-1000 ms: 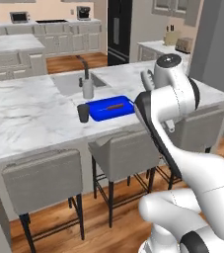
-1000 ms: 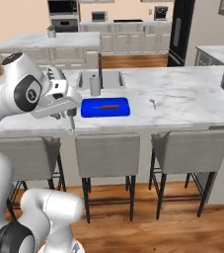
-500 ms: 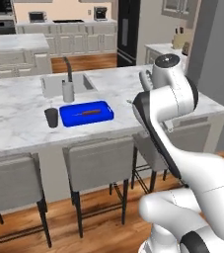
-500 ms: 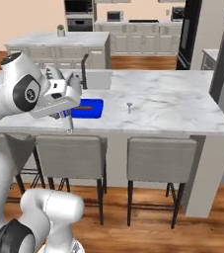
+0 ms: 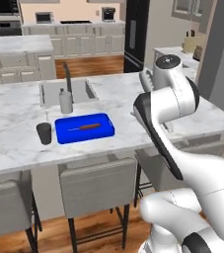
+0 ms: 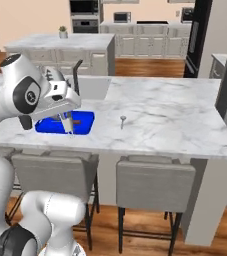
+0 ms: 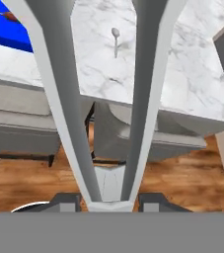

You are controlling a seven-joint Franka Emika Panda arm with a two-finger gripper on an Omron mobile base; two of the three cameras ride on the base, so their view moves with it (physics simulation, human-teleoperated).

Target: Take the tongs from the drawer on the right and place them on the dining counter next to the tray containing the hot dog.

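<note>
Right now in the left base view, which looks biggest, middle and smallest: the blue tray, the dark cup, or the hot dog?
1. blue tray, clearly biggest.
2. dark cup.
3. hot dog, thinnest, though about as long as the cup is tall.

The whole scene has slid across both base views, so the cameras have moved with the base and not the things. In the left base view the bright blue shallow rectangular tray (image 5: 84, 128) sits further left and lower than before, and the small dark cup (image 5: 44, 133) with it. In the right base view the long white marble dining counter (image 6: 175, 120) shows more of its right end, and the small silvery utensil (image 6: 123, 120) lies nearer the middle.
</note>
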